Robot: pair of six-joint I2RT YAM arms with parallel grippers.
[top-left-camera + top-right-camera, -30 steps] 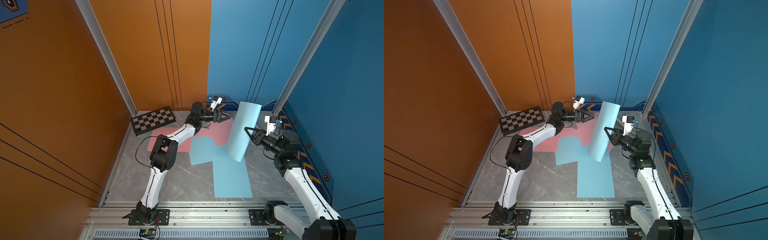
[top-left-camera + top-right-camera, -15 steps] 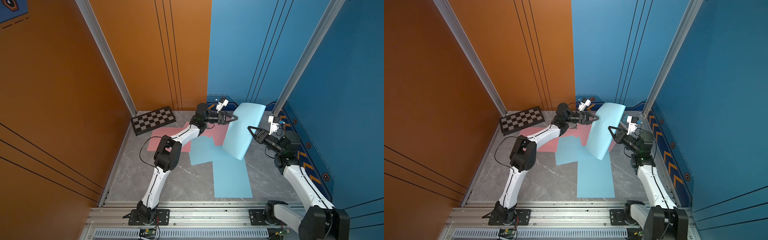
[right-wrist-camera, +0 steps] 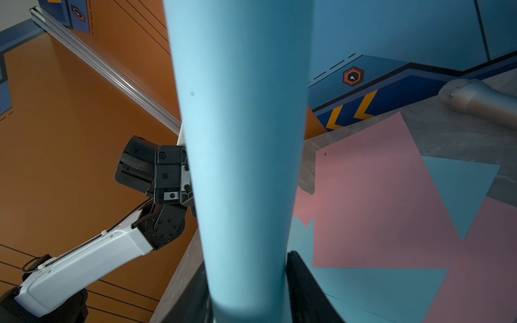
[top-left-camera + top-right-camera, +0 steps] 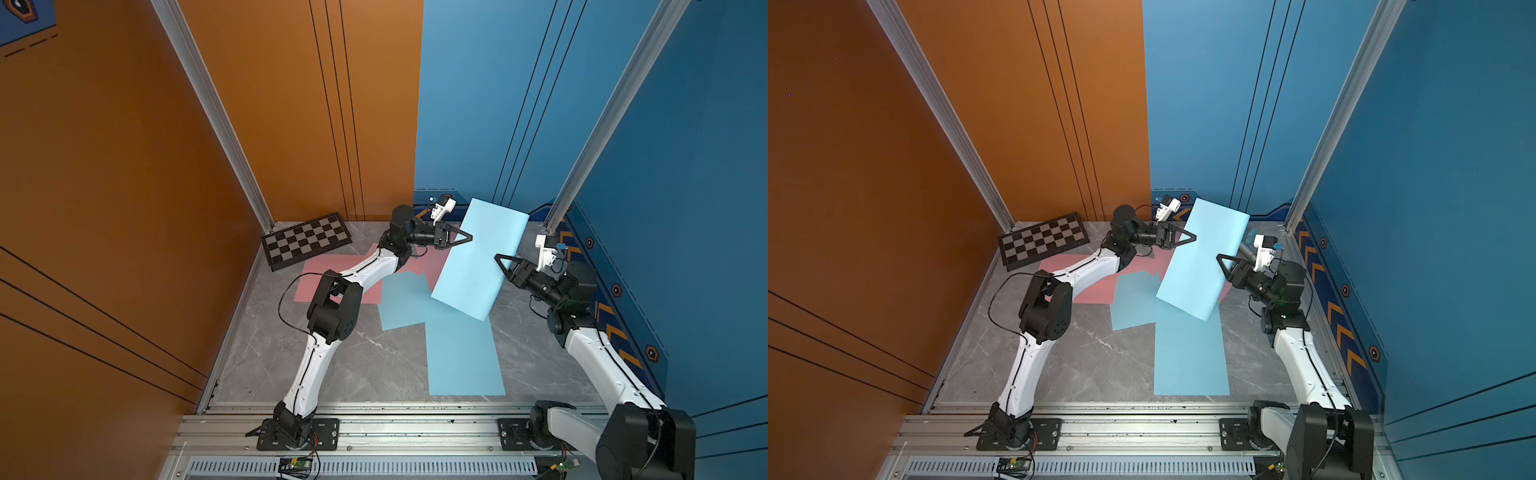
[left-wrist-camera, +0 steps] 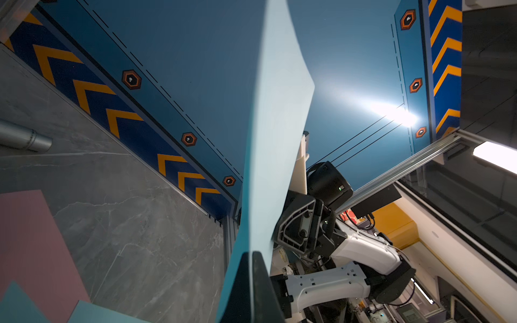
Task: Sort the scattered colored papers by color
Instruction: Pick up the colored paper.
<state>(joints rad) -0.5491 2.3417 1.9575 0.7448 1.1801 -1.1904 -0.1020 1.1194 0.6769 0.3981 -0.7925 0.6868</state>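
Blue paper sheet [image 4: 478, 257] hangs bent above the pink paper [image 4: 316, 278]. It looks light and floppy, best held by an edge. Left claw [image 4: 469, 238] pinches one edge; right claw [image 4: 497, 257] sits at the other edge, grip unclear.

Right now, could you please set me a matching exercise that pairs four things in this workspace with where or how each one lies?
Things:
1. raised light-blue sheet
2. checkered board
3. pink sheet
4. long light-blue sheet

Places or states:
A. flat on the table, reaching towards the front rail
B. beside the orange wall, at the far corner
C. off the table, pinched at one edge by the left gripper, jaws shut
D. flat on the table, passing under the left arm

Pairs: 1-C, 2-B, 3-D, 4-A.
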